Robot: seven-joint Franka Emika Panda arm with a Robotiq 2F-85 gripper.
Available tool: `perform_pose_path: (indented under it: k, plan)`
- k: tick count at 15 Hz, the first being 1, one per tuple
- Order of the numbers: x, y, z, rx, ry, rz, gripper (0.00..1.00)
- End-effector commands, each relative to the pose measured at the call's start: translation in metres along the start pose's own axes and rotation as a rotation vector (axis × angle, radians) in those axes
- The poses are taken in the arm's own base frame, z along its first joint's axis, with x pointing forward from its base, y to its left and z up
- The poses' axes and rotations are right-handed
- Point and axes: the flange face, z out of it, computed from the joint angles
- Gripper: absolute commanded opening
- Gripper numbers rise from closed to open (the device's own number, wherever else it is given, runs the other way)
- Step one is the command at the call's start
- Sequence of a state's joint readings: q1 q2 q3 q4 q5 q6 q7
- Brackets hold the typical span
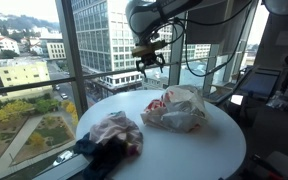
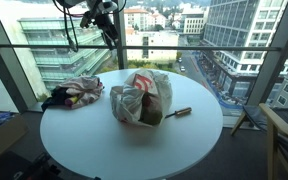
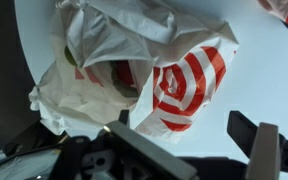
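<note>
The gripper (image 1: 149,60) hangs high above the far side of the round table (image 1: 199,145), jaws spread and empty, with open air all round. The plastic bag (image 2: 140,97) lies mid-table below it. Clothes (image 2: 72,93) crowd the left edge, and a brown tool (image 2: 179,112) lies just right of the bag.

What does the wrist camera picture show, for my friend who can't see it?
A crumpled white plastic bag with red bullseye rings lies on a white table, seen from above. The gripper shows along the bottom edge, its dark jaws wide apart above the bag.
</note>
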State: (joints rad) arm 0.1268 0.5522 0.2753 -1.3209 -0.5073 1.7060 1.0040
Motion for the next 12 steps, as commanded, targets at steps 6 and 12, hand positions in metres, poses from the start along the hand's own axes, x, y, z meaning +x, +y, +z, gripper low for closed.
perform_pose_path:
  k: [6, 12]
  plan:
    - [-0.097, 0.035, 0.097, 0.078, -0.373, -0.005, 1.0]
    - [-0.134, 0.034, 0.138, 0.089, -0.425, 0.011, 1.0]
